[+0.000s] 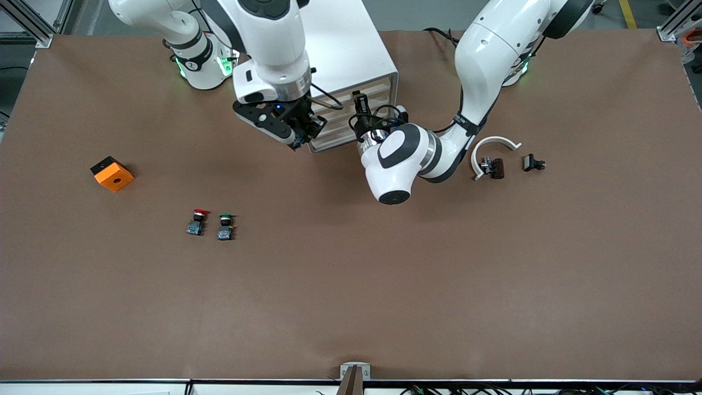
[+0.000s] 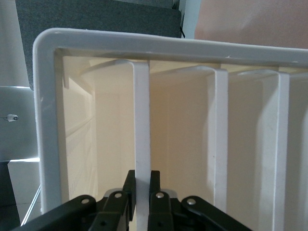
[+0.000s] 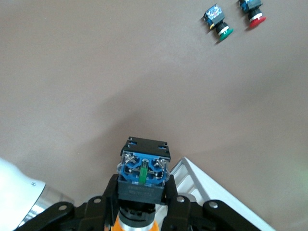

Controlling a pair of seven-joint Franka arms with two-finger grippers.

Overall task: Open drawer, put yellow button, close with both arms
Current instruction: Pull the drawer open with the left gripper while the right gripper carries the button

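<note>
The white cabinet [image 1: 351, 49] stands near the arms' bases with its cream drawer fronts stacked. My left gripper [image 1: 360, 105] is at the front of the drawer [image 1: 377, 83], and in the left wrist view this gripper [image 2: 142, 182] is shut on the white lip of the drawer [image 2: 142, 120], the one closest to the cabinet's frame [image 2: 45, 144]. My right gripper [image 1: 299, 137] hangs beside the cabinet's corner, toward the right arm's end. In the right wrist view it [image 3: 143, 186] is shut on the yellow button [image 3: 143, 171], bluish base outward and the cap between the fingers.
A red-capped button [image 1: 197, 221] and a green-capped button [image 1: 225, 226] lie together nearer the front camera. An orange block [image 1: 112, 173] sits toward the right arm's end. A white curved piece [image 1: 492, 147] and small dark parts [image 1: 533, 163] lie toward the left arm's end.
</note>
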